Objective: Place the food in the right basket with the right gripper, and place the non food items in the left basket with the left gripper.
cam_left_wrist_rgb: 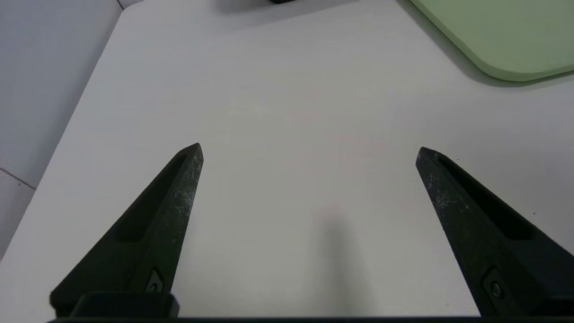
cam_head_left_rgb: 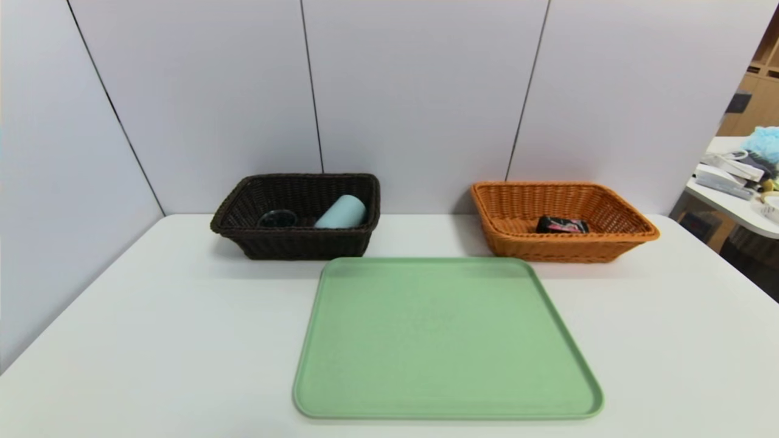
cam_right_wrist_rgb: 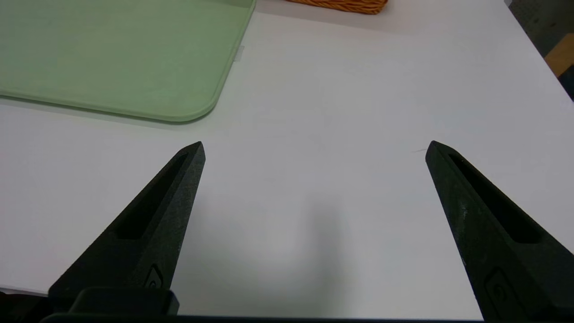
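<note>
Left wrist view first: my left gripper [cam_left_wrist_rgb: 309, 152] hangs over the white table [cam_left_wrist_rgb: 291, 112], fingers spread wide with nothing between them. Beyond one fingertip lies a corner of the green tray. My right gripper [cam_right_wrist_rgb: 316, 150] is poised the same way over bare tabletop, fingers wide apart and holding nothing, the green tray [cam_right_wrist_rgb: 134, 58] past one fingertip and a bit of orange wicker farther out ahead.

I judge the sorting done: no item sits on the tray, and both baskets are stocked. The next move asks nothing of my fingers except to keep off, unless something is to be straightened.

Well apart from my right fingers, out beyond the tray, the food packet [cam_head_left_rgb: 561, 225] rests inside the orange basket [cam_head_left_rgb: 566, 248], black and boxy with red-pink and pale marks on its face. Out ahead of my left fingers is the dark brown basket [cam_head_left_rgb: 298, 243], where the blue-grey tumbler [cam_head_left_rgb: 342, 213] leans tilted, smooth and handleless; the glass cup [cam_head_left_rgb: 277, 219] sits beside it, mostly a dark round rim, its handle impossible for me to make out.
</note>
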Available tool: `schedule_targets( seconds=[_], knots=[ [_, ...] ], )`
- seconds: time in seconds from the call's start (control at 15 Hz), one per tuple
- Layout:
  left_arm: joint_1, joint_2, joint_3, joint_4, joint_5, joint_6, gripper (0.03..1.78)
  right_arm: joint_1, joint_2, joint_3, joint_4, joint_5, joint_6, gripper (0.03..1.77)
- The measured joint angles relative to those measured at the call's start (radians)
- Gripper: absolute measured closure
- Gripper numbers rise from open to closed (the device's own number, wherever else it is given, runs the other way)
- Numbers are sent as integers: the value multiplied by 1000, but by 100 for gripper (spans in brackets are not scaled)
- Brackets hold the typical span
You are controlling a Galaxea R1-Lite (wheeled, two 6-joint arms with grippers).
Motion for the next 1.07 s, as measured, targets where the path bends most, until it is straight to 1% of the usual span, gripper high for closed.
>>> schedule_targets(
  seconds=[0.07,0.2,0.27,0.33,0.47,0.6,0.73,0.87,1.0,1.07],
  knots=[
    [0,-17,0,1,18,0,12,2,-27,0,19,-12,-4,10],
    [0,-42,0,2,50,-1,12,6,-92,-9,98,-53,-11,10],
    [0,-53,5,1,69,0,12,7,-114,-16,118,-75,-13,10],
    [-1,-66,8,2,83,1,12,7,-129,-23,113,-84,-14,10],
    [-2,-84,23,0,95,-6,12,7,-146,-22,105,-81,-23,10],
    [-3,-91,29,-3,99,-14,12,7,-155,9,48,-81,-26,10],
    [-3,-94,33,-6,100,-24,12,7,-158,75,-55,-86,-37,10],
    [-3,-95,50,-55,100,-31,12,8,-160,111,-135,-94,-36,10],
    [-2,-95,76,-128,100,-47,12,8,-160,125,-151,-92,-40,10],
    [-3,-95,85,-137,99,-60,12,8,-160,131,-159,-85,-43,10]
  ],
)
